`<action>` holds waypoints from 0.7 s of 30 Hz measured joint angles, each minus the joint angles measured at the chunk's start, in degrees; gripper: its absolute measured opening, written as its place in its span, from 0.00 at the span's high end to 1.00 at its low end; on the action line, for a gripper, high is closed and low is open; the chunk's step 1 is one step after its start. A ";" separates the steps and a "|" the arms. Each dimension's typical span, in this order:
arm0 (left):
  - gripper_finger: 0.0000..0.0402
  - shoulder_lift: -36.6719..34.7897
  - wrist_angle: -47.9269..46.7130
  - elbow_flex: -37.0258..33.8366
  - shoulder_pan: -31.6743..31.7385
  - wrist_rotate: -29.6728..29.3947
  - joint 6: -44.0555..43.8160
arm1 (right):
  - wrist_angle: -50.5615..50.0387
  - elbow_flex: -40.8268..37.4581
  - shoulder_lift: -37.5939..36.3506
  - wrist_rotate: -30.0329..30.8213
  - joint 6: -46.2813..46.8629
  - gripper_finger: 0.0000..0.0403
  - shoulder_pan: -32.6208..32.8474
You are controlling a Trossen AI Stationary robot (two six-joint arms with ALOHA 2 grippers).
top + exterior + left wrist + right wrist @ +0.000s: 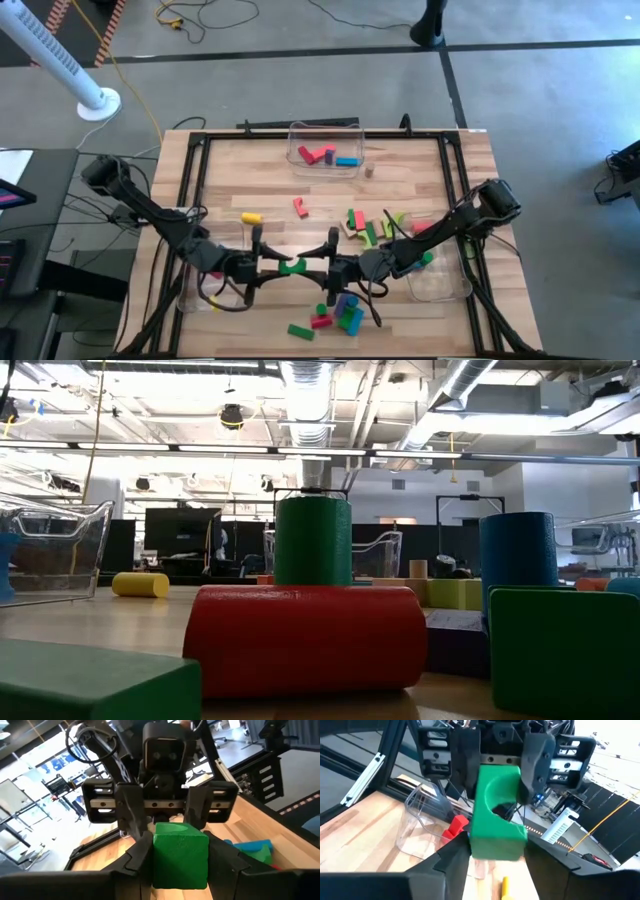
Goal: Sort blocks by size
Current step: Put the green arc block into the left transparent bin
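Green is what you have between both arms: a green arch block (292,266) is held in the air, well above the wooden table (250,180), with the two grippers facing each other across it. Your left gripper (268,265) has its fingers (137,862) pressed against the block's two sides, gripping it. Your right gripper (322,268) meets the same block from the other side; its fingers (452,855) flank the arch, but you cannot tell whether they press on it or stand just clear.

The other blocks (370,228) lie scattered: a cluster right of centre, a group (335,315) by the front edge, a yellow cylinder (251,217) and a red piece (300,207) nearer the middle. The far clear bin (325,150) holds red and blue pieces. Two more clear bins (440,280) stand at the front left and front right.
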 joint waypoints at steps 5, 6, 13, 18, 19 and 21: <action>0.68 -2.15 -2.78 0.00 -1.66 -0.04 -0.40 | -0.11 0.00 0.00 0.00 0.01 0.39 0.00; 0.68 -2.66 -3.86 0.00 -1.91 -0.09 -0.87 | -0.11 0.00 0.00 -0.02 0.01 0.38 0.00; 0.68 -8.10 -15.71 0.00 -4.15 -2.60 -7.11 | -0.77 0.00 0.00 -0.01 0.08 0.36 0.08; 0.68 -13.64 -32.77 2.68 -6.55 -3.07 -17.24 | -2.73 0.00 0.00 0.00 1.84 0.36 0.24; 0.68 -14.58 -36.33 3.47 -7.21 -3.16 -19.74 | -3.32 0.00 0.00 0.00 2.26 0.36 0.35; 0.68 -16.05 -43.57 4.85 -8.78 -3.15 -24.92 | -4.67 0.00 0.00 0.02 3.25 0.36 0.39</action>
